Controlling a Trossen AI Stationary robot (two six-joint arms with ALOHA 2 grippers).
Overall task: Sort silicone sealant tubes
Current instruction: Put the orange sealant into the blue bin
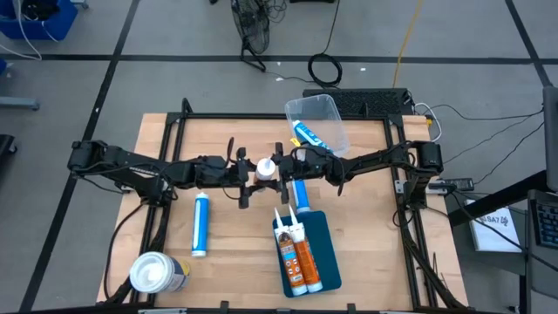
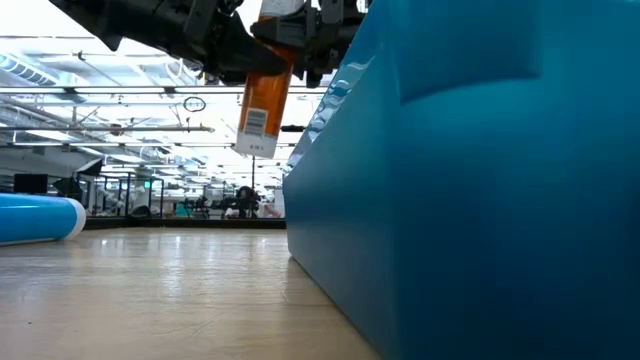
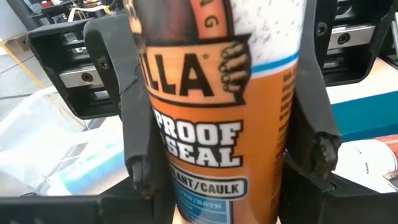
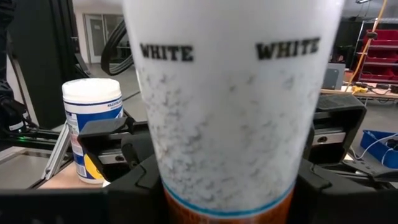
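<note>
From above, the two arms meet over the middle of the pale wooden surface (image 1: 227, 235). Between them hangs one slim orange-labelled sealant tube with a white upper band (image 1: 264, 168), seen end-on. The left tool (image 1: 246, 171) and the right tool (image 1: 281, 166) are both closed on it from opposite sides, so this looks like a handover. Two more orange tubes (image 1: 296, 253) lie side by side on a dark blue tray (image 1: 324, 253), a blue-and-white tube (image 1: 200, 224) lies apart on the wood, another (image 1: 300, 194) sits just behind the tray, and a third rests in a clear plastic bin (image 1: 324, 118). A fat white-topped canister (image 1: 155, 272) stands at the near left corner.

From table height, the orange tube hangs upright and clear of the surface, close to the blue tray's wall.

The left wrist camera shows its dark fingers (image 3: 140, 143) clamping the orange label on both sides.

The right wrist camera shows the tube's white band filling the view, with that arm's jaws pressed tight against it.

To do this well, I would have one tool let go only once the other's grip is firm, and release slowly so the tube does not swing or slip. The tray with its matching tubes seems the likely destination, lowered parallel beside them.
</note>
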